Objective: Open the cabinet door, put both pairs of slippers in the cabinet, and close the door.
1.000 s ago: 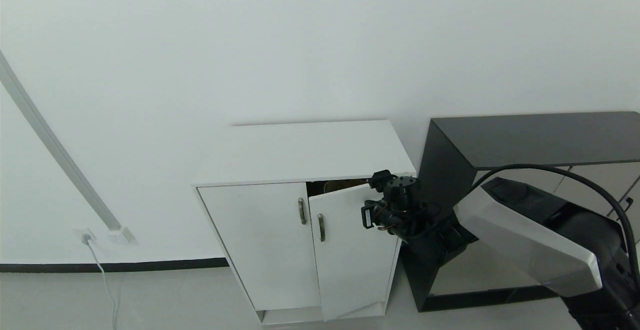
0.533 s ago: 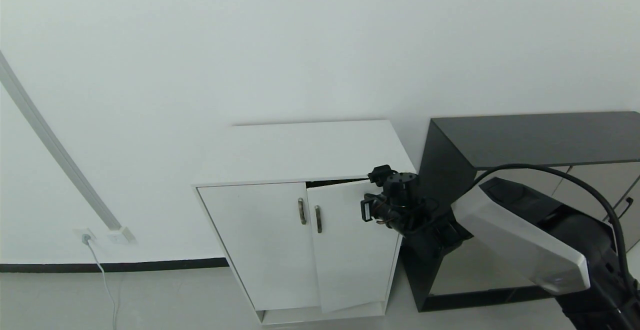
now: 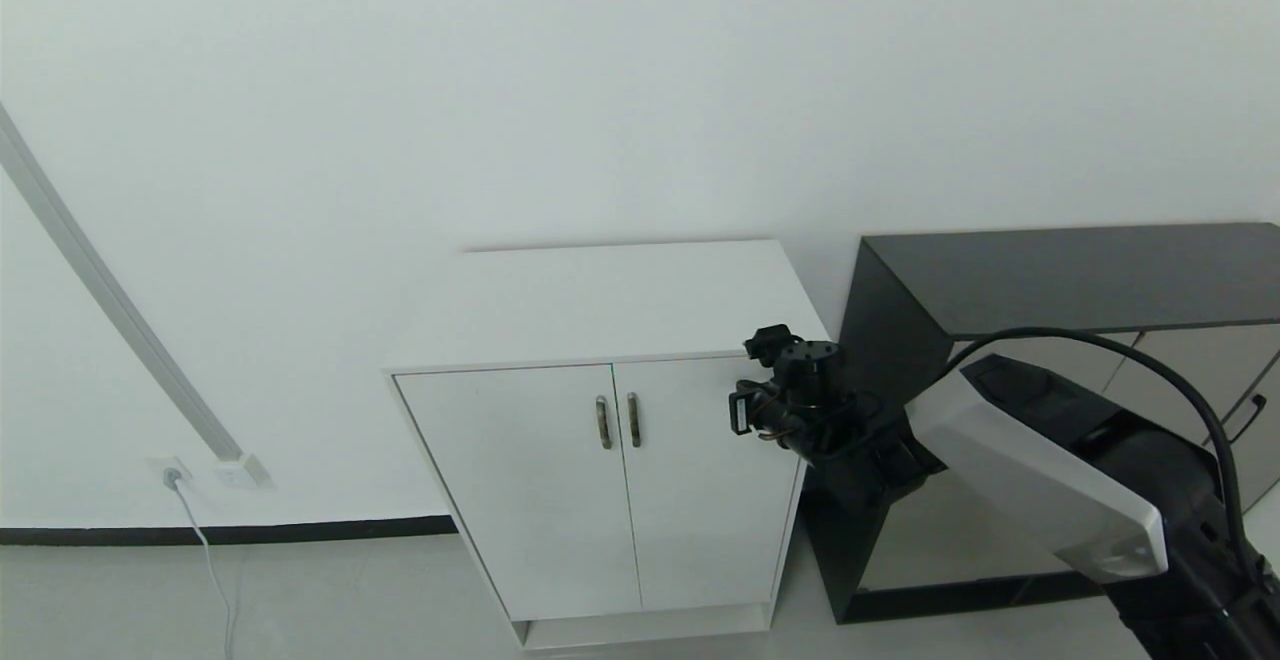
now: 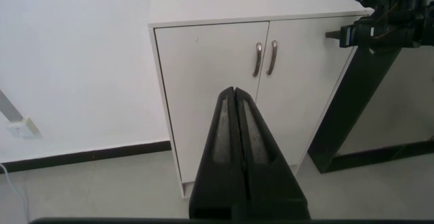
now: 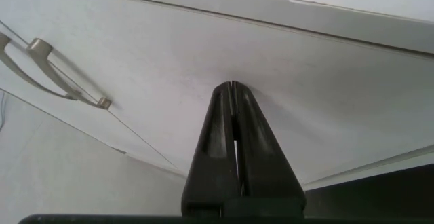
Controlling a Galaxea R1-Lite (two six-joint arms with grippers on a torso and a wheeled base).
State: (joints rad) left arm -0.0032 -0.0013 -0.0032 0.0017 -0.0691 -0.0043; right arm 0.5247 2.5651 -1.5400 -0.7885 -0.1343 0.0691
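Right gripper (image 5: 233, 87) (fingers together) touches the shut cabinet door (image 3: 700, 480); left gripper (image 4: 234, 91) also clamped.

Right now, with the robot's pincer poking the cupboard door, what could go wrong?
1. The shut right pincer seems pressed against the right door, which looks closed. Pushing harder might scuff the panel or shove the white cabinet.
2. That arm sits close beside the black cabinet; swinging away sideways could bump it.
3. The door might drift open once the pincer pulls away.
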